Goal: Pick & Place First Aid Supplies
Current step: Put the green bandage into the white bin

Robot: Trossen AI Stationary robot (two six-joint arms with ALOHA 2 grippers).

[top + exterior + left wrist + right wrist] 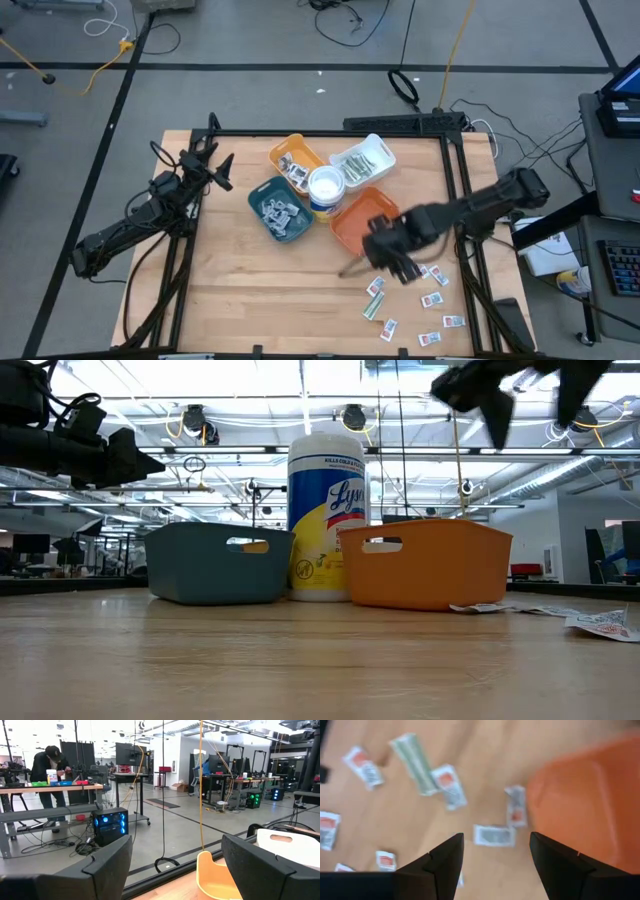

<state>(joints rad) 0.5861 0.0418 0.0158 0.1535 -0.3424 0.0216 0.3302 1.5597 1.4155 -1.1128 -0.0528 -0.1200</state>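
The first aid supplies (420,300) are small flat packets, scattered on the wood near the table's right front corner. In the right wrist view, white packets with red marks (493,835) and a green strip (412,762) lie flat below my fingers. My right gripper (400,265) hangs open high above the table, pointing steeply down, between the orange tray (355,222) and the packets; nothing is between its fingers (495,839). My left gripper (215,170) waits open at the table's far left corner, pointing level (177,845).
A blue tray (262,190) with packets, a yellow tray (292,148), a white tray (380,150) with green strips and a white round tub (326,188) cluster at the table's far middle. In the low view the tub (327,510) stands between the blue tray and the orange tray.
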